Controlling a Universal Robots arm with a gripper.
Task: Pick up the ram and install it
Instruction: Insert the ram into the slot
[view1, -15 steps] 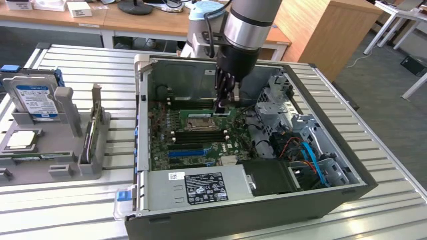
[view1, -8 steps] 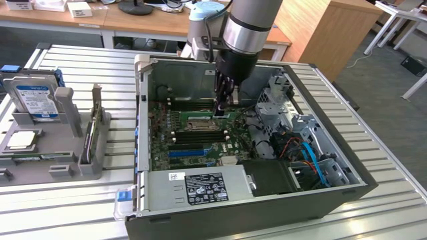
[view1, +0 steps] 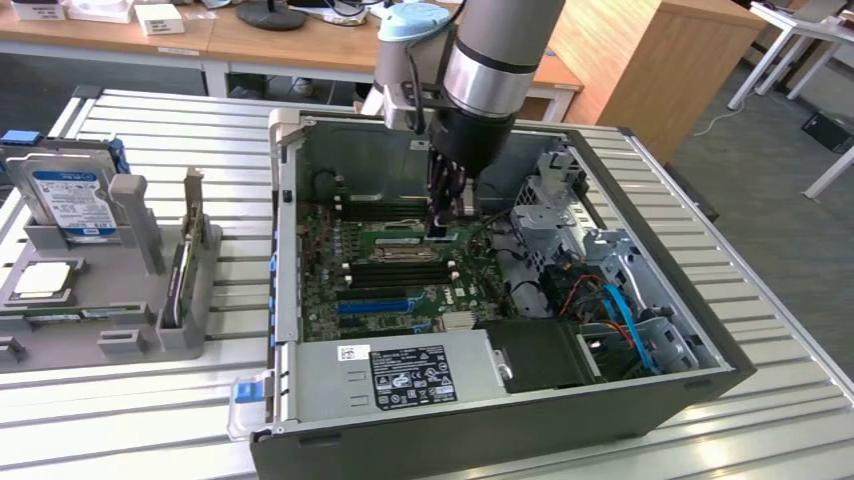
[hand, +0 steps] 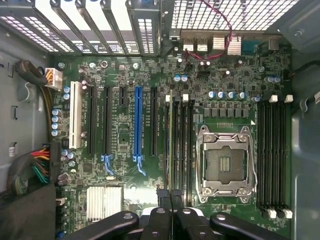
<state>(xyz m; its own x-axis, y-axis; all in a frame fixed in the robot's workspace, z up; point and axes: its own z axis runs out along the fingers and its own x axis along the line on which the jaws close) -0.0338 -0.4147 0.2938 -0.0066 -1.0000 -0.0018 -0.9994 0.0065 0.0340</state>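
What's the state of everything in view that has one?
case, open, side panel off
CPU socket, empty
ram, on edge beside the CPU socket; seated or not, cannot tell
gripper, shut, down inside the case, at the ram's end
blue slot, empty
black slots across the CPU socket from the ram, empty

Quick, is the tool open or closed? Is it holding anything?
Tool: closed, down at one end of the ram; whether it grips the ram cannot be told.
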